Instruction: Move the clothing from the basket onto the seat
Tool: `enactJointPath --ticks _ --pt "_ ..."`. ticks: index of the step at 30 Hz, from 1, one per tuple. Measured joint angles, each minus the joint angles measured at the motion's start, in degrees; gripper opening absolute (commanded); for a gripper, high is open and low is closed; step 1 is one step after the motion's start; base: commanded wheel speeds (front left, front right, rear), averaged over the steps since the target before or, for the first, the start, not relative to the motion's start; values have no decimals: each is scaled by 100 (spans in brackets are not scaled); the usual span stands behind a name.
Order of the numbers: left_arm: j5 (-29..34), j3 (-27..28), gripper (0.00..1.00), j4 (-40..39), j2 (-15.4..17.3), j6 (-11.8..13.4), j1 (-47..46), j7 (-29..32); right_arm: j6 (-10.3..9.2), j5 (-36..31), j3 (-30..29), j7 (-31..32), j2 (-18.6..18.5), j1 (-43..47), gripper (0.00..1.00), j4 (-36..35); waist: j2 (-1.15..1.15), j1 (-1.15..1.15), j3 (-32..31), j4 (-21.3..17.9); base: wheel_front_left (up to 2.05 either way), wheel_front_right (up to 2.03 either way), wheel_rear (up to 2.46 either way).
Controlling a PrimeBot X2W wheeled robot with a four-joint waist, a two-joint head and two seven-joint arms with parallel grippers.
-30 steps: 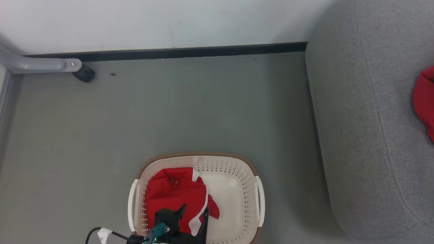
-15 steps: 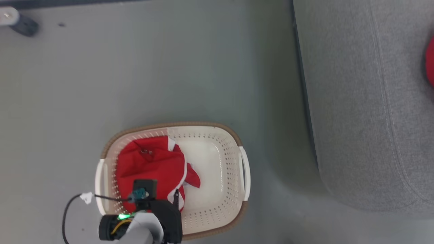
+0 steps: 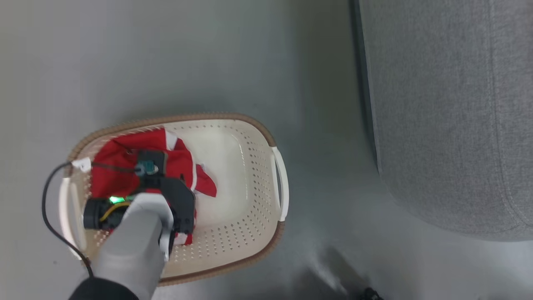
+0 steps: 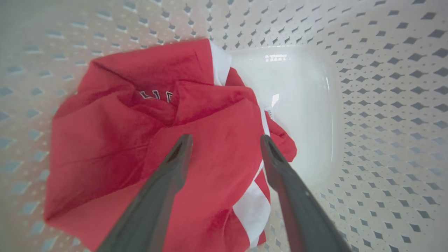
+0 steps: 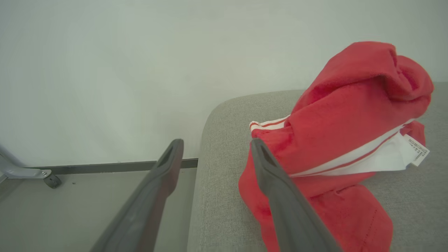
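The cream basket [image 3: 266, 137] stands on the floor with crumpled red clothing [image 3: 112, 162] in its left half. My left forearm [image 3: 133, 241] reaches down into it. In the left wrist view my left gripper [image 4: 224, 140] is open, its two fingers astride a fold of the red clothing [image 4: 122, 122] beside a white stripe; I cannot tell whether the tips touch it. The grey seat [image 3: 449, 104] fills the right side. My right gripper [image 5: 216, 142] is open and holds nothing, beside the seat's [image 5: 224, 196] corner, where another red garment [image 5: 350, 115] with white stripes lies.
Grey floor [image 3: 208, 62] lies between basket and seat. The basket's right half [image 4: 297, 105] shows bare white bottom. A black cable [image 3: 46, 208] loops off my left wrist over the basket's left handle. A grey frame leg with a caster [image 5: 52, 180] stands by the wall.
The head camera has tipped down, so the wall and skirting have left the picture. My left arm has reached further into the basket over the red clothing. Both grippers stay open.
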Motion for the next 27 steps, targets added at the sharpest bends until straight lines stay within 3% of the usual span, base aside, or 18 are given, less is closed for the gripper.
enactJointPath --ticks 10,22,23,24,25,26,27 --pt "679 -185 100 290 3 0 -825 512 0 19 192 1 -25 -322 100 193 0 0 708 -298 0 0 0" --pt "1040 -237 100 249 11 0 -843 1586 0 19 400 1 -58 -526 100 241 -1 0 913 -424 0 0 0" --pt "1048 -238 88 247 11 0 -841 1689 0 19 405 1 -67 -543 100 238 -1 -1 912 -423 0 0 0" --pt "1055 -204 43 244 11 0 -833 1766 0 19 408 1 -77 -545 100 235 0 -1 911 -422 0 0 0" --pt "1057 -166 15 242 11 0 -820 1845 0 19 408 1 -80 -544 100 236 -1 -1 910 -421 0 0 0" --pt "1073 -142 0 241 12 0 -798 1917 0 19 409 1 -80 -544 100 236 0 -1 909 -419 0 0 0" --pt "1099 -129 0 238 12 0 -761 1975 0 19 409 1 -80 -544 100 236 -1 -1 907 -417 0 0 0"
